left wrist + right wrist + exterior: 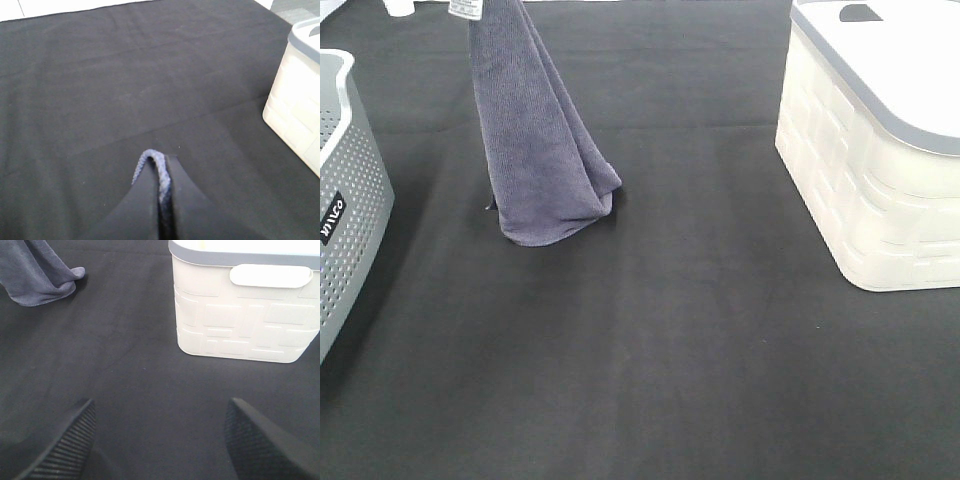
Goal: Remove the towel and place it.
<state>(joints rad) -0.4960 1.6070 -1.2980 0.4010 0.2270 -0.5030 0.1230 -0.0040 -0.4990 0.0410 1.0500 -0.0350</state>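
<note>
The grey-lavender towel [545, 160] hangs in a long folded drape from above the exterior view's top edge. Its lower end rests bunched on the black table at the left centre, and a white tag [467, 7] shows at its top. In the left wrist view my left gripper [164, 164] is shut on a folded edge of the towel [148, 161], which pokes out between the black fingers. The right wrist view shows the towel's bottom [37, 277] at a distance. My right gripper [160, 440] hovers open and empty over bare table; neither gripper shows in the exterior view.
A cream bin [850, 180] with a grey rim stands at the right, also seen in the left wrist view [300, 105] and right wrist view [240, 320]. A grey perforated basket [345, 200] sits at the left edge. Black cloth [650, 350] covers the table.
</note>
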